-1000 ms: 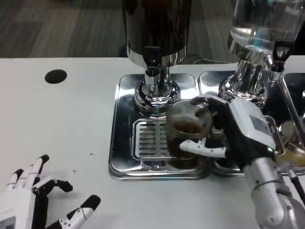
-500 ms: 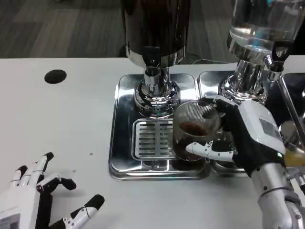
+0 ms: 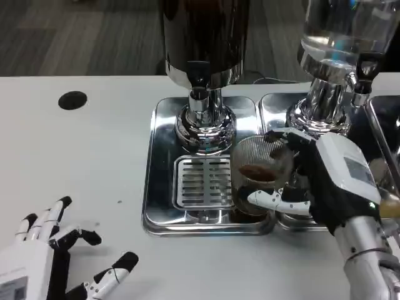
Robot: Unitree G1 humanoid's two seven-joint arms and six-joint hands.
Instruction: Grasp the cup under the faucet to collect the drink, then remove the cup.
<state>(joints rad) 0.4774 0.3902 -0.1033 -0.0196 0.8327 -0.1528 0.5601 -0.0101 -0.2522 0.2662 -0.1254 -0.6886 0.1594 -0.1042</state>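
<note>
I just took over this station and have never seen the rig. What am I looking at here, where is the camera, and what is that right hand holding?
The camera sits on the robot's head or chest and looks down at a white table. The robot's right hand grips a ribbed clear cup with dark drink in it, over the right part of a shiny drip tray, beside its slotted grate. Behind the tray stands a dark drink dispenser with its faucet. A second, clear dispenser stands to the right. The left hand waits with fingers spread, holding nothing. A black round hole marks the table.
</note>
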